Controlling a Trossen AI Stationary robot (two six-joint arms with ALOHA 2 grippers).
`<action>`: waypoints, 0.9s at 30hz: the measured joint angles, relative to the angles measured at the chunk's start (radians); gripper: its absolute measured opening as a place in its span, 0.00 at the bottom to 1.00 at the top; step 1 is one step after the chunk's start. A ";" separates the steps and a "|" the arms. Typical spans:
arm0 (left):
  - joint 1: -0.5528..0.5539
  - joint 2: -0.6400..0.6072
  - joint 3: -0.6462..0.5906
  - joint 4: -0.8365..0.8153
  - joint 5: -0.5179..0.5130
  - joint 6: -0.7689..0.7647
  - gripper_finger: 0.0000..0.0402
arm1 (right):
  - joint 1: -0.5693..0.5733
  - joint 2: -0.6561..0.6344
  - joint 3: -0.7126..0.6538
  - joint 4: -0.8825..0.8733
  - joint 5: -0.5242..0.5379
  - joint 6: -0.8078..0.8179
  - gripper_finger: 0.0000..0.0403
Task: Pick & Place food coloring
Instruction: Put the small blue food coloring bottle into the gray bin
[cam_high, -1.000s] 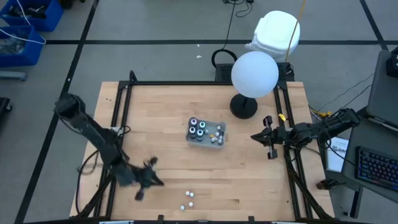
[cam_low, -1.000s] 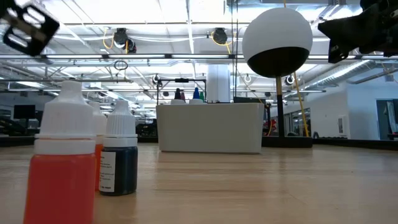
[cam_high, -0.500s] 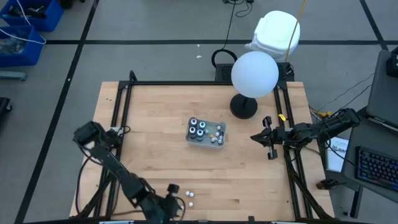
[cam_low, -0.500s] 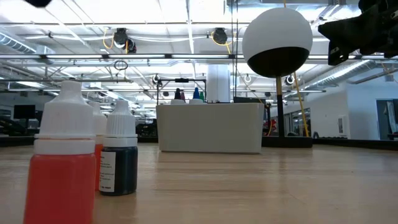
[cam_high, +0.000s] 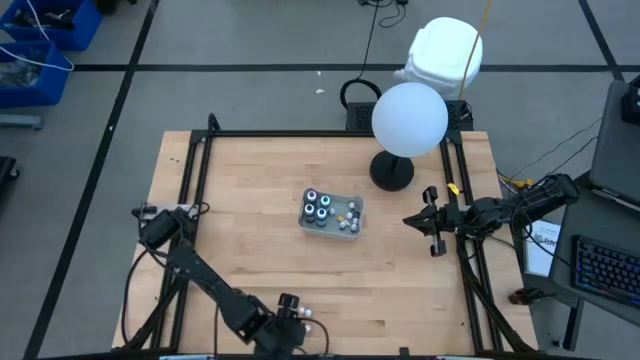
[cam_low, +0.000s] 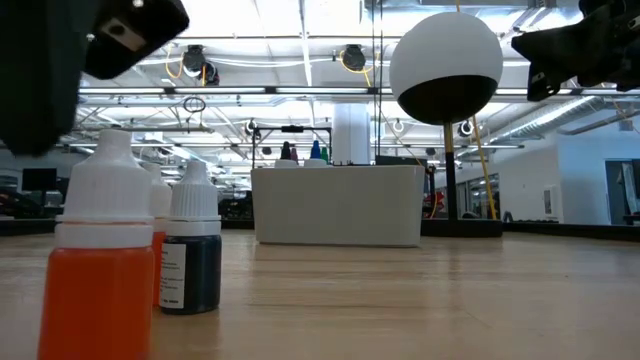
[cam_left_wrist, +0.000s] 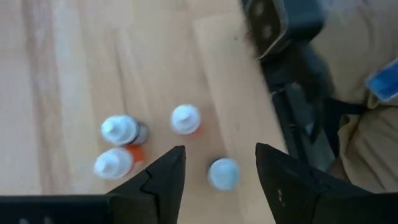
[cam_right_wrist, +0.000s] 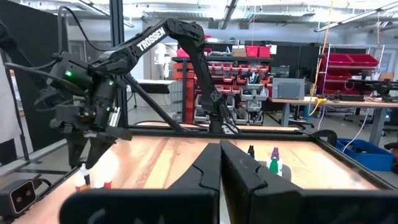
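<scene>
Several small food coloring bottles stand upright on the wood near the table's near edge: two orange ones (cam_left_wrist: 185, 119) (cam_left_wrist: 112, 164), a dark one (cam_left_wrist: 124, 130) and a pale-capped one (cam_left_wrist: 222, 173). My left gripper (cam_left_wrist: 219, 149) hovers open above them (cam_high: 290, 308), its fingers on either side of the pale-capped bottle without touching it. More bottles with tops of different colours stand in the grey tray (cam_high: 356, 207) at mid-table. My right gripper (cam_high: 432, 224) waits shut at the table's right edge.
A lamp with a white globe (cam_high: 409, 118) on a dark base (cam_high: 391, 173) stands at the far right of the table. A black frame rail (cam_high: 195, 180) runs along the table's sides. Bare wood lies between the tray and the loose bottles.
My left gripper has swung from the table's left side toward the near edge and to the right, and now hangs over the loose bottles. In the low view it now looms larger at the upper left. The bottles have not moved.
</scene>
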 joint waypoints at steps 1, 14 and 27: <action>0.003 0.000 0.000 -0.013 0.004 -0.008 0.50 | 0.000 0.000 0.000 0.001 0.000 -0.007 0.00; 0.009 0.025 0.000 -0.013 0.078 -0.023 0.50 | 0.000 0.000 0.000 0.000 0.000 -0.012 0.00; 0.009 0.032 0.000 -0.017 0.068 -0.023 0.50 | 0.000 0.000 0.000 -0.002 0.000 -0.010 0.00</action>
